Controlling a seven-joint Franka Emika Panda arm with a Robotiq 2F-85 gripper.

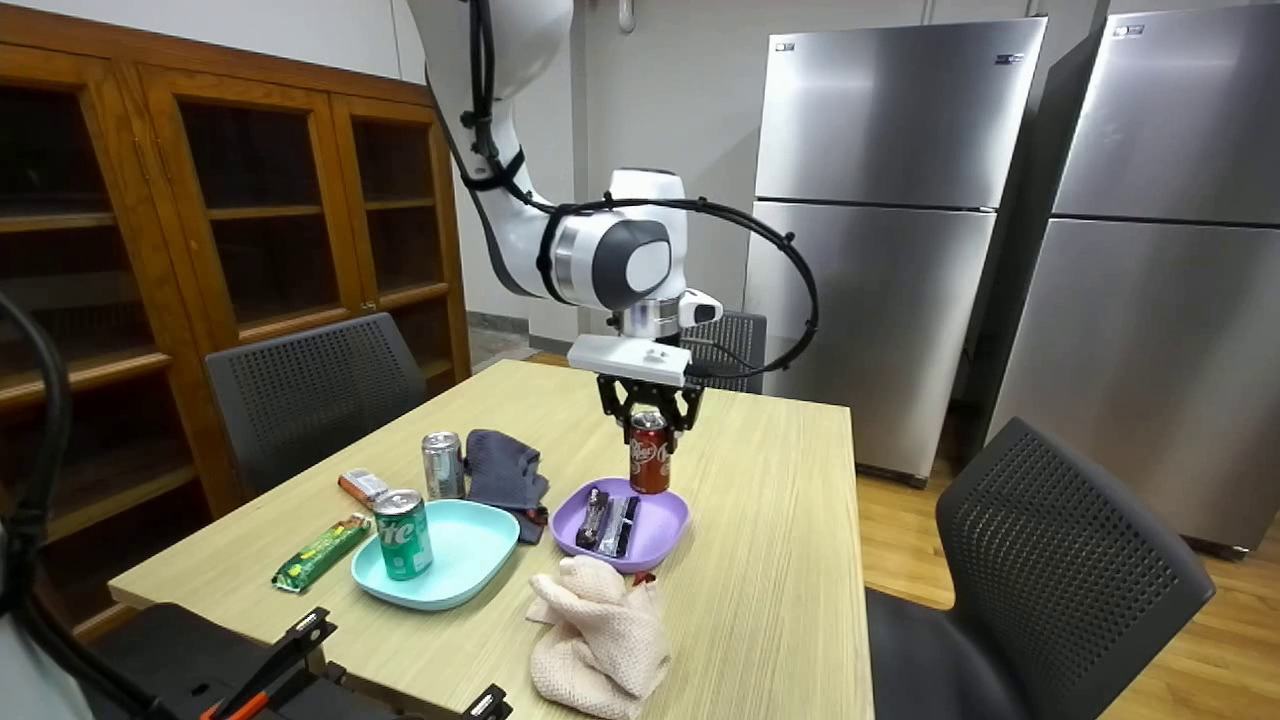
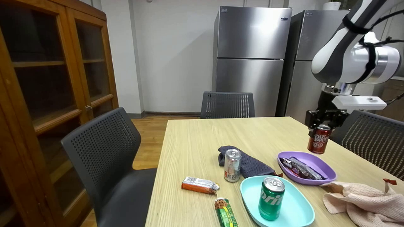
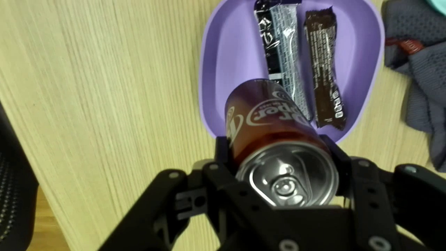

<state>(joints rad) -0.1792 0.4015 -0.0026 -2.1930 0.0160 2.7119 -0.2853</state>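
A dark red Dr Pepper can (image 1: 650, 468) hangs in my gripper (image 1: 650, 440), which is shut around its upper part. In the wrist view the can (image 3: 273, 122) sits between both fingers (image 3: 223, 151), with its silver lid facing the camera. Slightly tilted, the can (image 2: 318, 142) appears raised above the table in an exterior view. Close by is a purple plate (image 3: 237, 52) bearing a brown wrapped bar (image 3: 322, 66) and a black-and-silver wrapped bar (image 3: 287, 45). From the wrist the can overlaps the near part of this plate and hides some of it.
A turquoise plate (image 1: 470, 545) holds a green Sprite can (image 1: 403, 537). Around it are a silver can (image 2: 232, 166), a dark grey cloth (image 2: 255, 165), a green bar (image 1: 320, 553) and an orange bar (image 2: 199, 185). A pink cloth (image 1: 600, 645) lies near the purple plate. Chairs surround the table.
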